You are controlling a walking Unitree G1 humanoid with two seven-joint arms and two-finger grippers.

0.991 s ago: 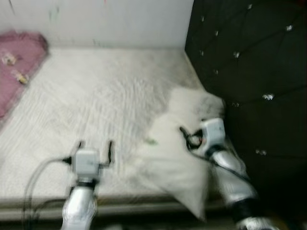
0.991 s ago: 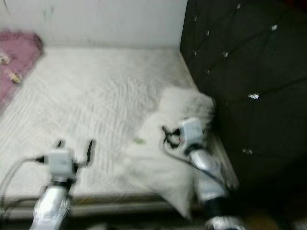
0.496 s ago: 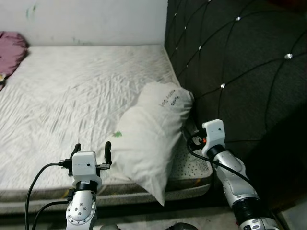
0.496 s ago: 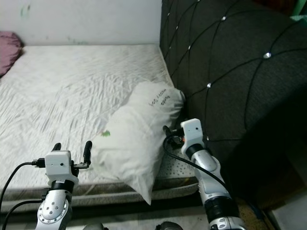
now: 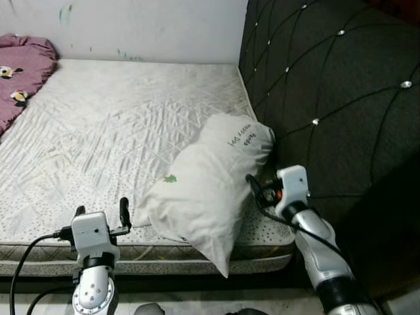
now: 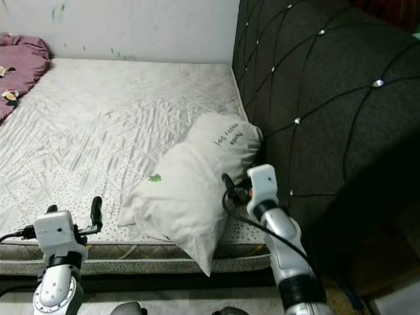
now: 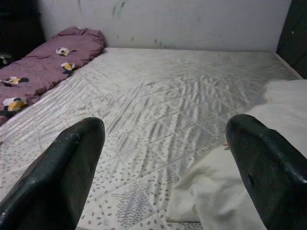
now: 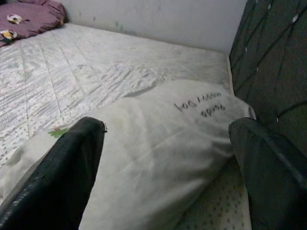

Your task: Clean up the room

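A white pillow (image 5: 203,187) lies on the bare quilted mattress (image 5: 118,131) at its near corner, its far end against the black tufted headboard (image 5: 328,92) and its near end hanging over the mattress edge. The right gripper (image 8: 163,158) hovers just beside the pillow with fingers spread wide, holding nothing. The left gripper (image 7: 168,167) is also wide open and empty above the mattress's front edge, with a purple blanket (image 7: 43,62) far off by the wall.

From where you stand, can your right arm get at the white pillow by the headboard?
Probably yes. The right gripper sits right beside the white pillow, jaws open, with nothing between them.
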